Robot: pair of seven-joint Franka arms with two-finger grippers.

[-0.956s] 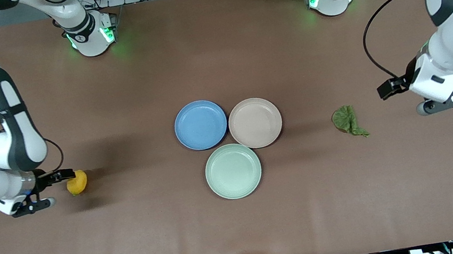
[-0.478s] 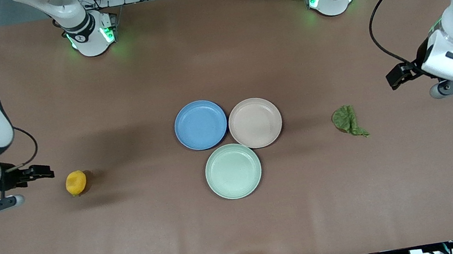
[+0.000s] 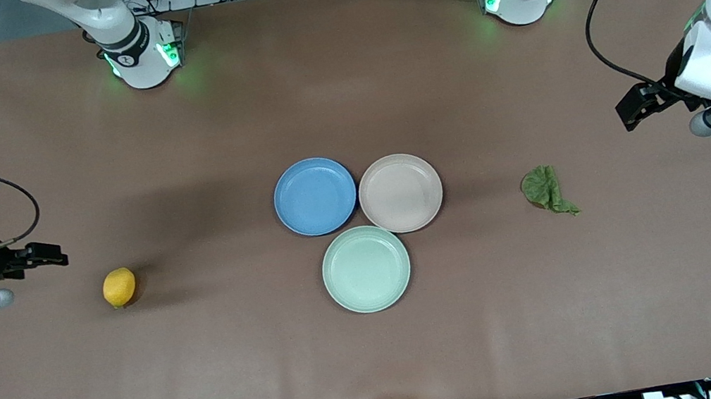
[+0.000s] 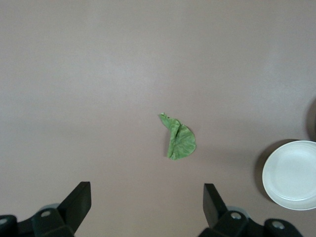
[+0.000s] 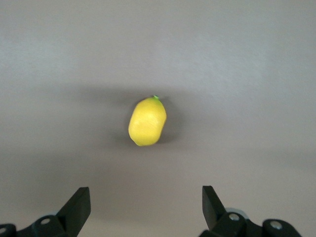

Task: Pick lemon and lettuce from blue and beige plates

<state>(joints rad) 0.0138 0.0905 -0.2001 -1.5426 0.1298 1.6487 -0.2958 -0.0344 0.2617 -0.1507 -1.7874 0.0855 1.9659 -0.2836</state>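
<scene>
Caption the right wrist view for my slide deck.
Small oval yellow lemon lying on brown table, framed between open right end effector.

We see a brown counter (image 3: 382, 366) carrying three plates clustered at its middle: a blue plate (image 3: 315, 196) touching a beige plate (image 3: 400, 192), with a mint-green plate (image 3: 366, 268) just below them, toward the counter's front edge. A lemon (image 3: 119, 287) lies on the bare surface near the right arm's end. A lettuce leaf (image 3: 546, 190) lies toward the left arm's end, well apart from the plates.
</scene>
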